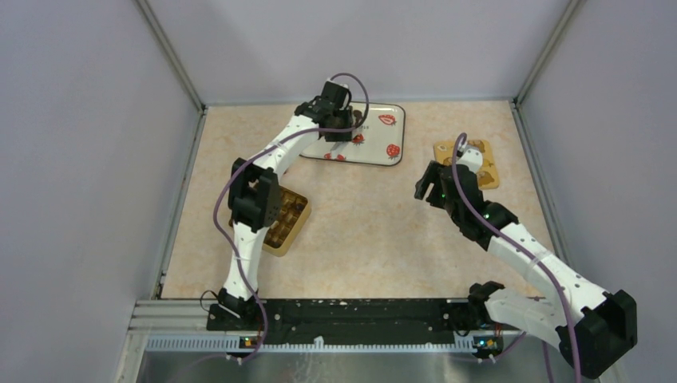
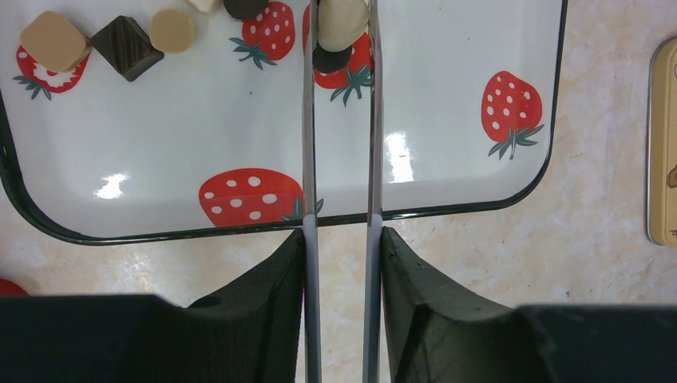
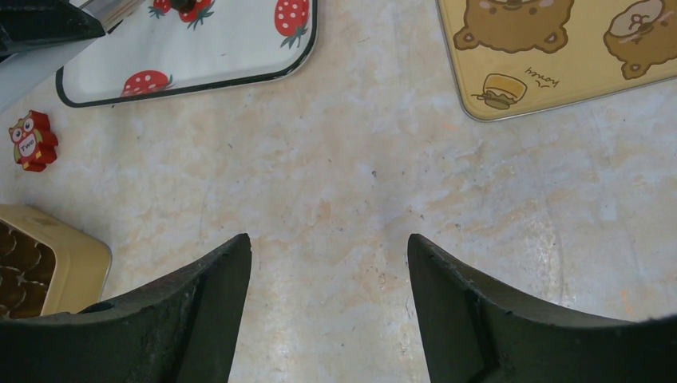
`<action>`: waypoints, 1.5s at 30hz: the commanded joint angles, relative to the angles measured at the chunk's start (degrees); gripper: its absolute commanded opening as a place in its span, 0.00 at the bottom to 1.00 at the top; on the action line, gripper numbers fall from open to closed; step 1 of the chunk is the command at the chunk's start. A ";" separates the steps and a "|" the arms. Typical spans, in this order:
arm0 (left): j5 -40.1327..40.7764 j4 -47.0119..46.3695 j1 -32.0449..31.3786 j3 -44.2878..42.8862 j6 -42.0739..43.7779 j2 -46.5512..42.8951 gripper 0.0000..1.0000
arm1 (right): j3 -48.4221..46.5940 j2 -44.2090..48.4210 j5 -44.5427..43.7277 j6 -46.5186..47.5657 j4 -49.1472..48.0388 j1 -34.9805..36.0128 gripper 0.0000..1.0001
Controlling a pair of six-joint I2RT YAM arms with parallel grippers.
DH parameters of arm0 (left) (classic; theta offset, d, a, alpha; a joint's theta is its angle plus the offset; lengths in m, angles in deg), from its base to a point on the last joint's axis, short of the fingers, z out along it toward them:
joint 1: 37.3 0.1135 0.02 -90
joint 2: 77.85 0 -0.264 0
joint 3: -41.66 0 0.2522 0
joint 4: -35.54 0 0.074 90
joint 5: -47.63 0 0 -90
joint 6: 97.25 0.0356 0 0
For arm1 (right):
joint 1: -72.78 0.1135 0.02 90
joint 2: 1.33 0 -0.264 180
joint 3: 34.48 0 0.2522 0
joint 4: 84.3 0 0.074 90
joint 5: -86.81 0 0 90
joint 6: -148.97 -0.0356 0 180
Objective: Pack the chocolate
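I am picking: my left gripper (image 2: 341, 6) brackets a cream chocolate (image 2: 343, 22) on the tray (image 2: 447, 120), whether pinched I cannot tell, so next probably comes a carry to the box (image 1: 294, 214), while my right gripper (image 3: 327, 239) hangs open.

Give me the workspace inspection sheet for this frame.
Surface: beige marbled tabletop.
Job's things: small brown and cream chocolate pieces on white strawberry-print tray; yellow compartmented box; yellow bear-print lid.
Clutter: small red owl block.
Grippers: left gripper blades flank a cream piece, grip unclear; right gripper open over the tabletop.
Cables: purple cables along both arms.
Surroundings: grey walls.
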 commanded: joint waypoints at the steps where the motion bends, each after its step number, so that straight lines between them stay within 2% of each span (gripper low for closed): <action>1: -0.60 -2.36 0.13 0.22 0.60 -0.92 0.38 | -1.10 1.19 -1.02 0.00 -0.32 -0.06 0.71; 6: -0.53 -2.33 0.13 0.41 0.68 -1.40 0.31 | -1.21 1.08 -0.89 0.10 -0.36 -0.06 0.71; 16: 0.64 -2.74 0.13 5.64 1.35 -8.86 0.00 | -1.30 0.65 0.05 0.52 -1.26 -0.09 0.71; 32: 2.73 -2.01 0.15 17.07 1.39 -21.90 0.00 | -1.47 -0.67 1.84 1.05 -3.21 -0.04 0.71; 38: 6.87 4.40 0.13 19.17 0.99 -27.66 0.00 | -0.50 -0.26 1.90 0.75 -3.93 0.01 0.70; 45: 10.25 12.53 0.36 25.84 0.94 -40.58 0.00 | 0.14 -2.01 3.36 0.57 -6.15 -0.10 0.70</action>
